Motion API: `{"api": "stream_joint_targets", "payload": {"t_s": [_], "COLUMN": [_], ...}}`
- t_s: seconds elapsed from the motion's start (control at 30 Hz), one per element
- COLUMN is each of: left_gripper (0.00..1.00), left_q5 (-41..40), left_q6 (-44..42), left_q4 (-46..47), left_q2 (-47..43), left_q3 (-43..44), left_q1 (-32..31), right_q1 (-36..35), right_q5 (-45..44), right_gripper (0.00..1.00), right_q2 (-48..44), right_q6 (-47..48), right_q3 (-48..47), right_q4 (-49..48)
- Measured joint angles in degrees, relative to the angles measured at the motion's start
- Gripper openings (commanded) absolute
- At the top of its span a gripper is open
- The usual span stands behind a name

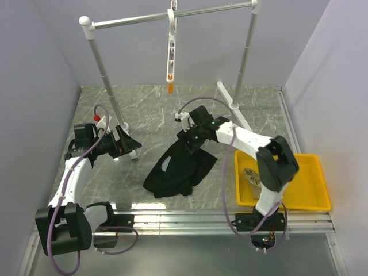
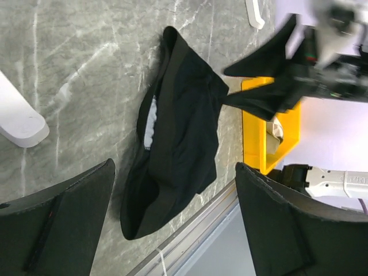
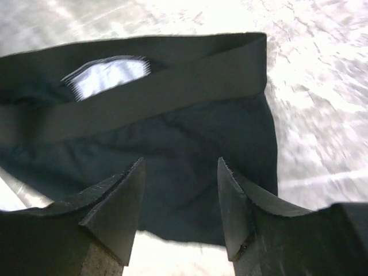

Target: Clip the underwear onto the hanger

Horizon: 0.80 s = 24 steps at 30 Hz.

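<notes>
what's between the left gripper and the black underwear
Only bare marble tabletop lies between the left gripper and the underwear, as the left wrist view shows; the rack foot sits aside.

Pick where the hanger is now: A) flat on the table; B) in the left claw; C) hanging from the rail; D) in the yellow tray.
C: the hanger dangles by its hook from the top bar of the white rail.

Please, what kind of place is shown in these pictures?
Probably a laboratory test cell for robots, arranged for hanging laundry: plain walls enclose a marble-patterned table, a white rail frame carries a hanger, and a yellow tray stands at the table's right edge.
</notes>
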State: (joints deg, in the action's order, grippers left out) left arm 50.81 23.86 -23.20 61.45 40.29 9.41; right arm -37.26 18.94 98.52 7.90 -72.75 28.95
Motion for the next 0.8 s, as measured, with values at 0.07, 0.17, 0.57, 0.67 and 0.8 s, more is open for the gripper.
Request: {"api": "stream_joint_targets", "payload": {"t_s": [0.07, 0.17, 0.57, 0.67, 0.8], "left_gripper": [0.91, 0.91, 0.92, 0.92, 0.92], "left_q5": [-0.7, -1.7, -3.5, -3.7, -3.7], "left_q6": [0.2, 0.8, 1.5, 1.5, 1.5], "left_q4": [0.0, -0.4, -0.6, -0.6, -0.6], "left_q2": [-0.1, -0.1, -0.3, -0.3, -0.3], "left_q3": [0.0, 0.0, -0.8, -0.8, -0.7], "left_q1": [0.0, 0.0, 0.0, 0.0, 0.0], "right_q1": [0.0, 0.0, 0.5, 0.9, 2.4], "right_q5": [0.0, -0.8, -3.7, -3.0, 0.8], "right_gripper": [0.64, 0.65, 0.65, 0.54, 0.39], "right_q2": [4.2, 8.9, 19.3, 21.4, 23.2], "right_q6": [-0.7, -1.1, -1.5, -1.4, -1.3], "right_q3": [-1.6, -4.2, -13.9, -15.6, -17.0], "right_q4": [-0.9, -1.8, -4.0, -3.8, -2.7]}}
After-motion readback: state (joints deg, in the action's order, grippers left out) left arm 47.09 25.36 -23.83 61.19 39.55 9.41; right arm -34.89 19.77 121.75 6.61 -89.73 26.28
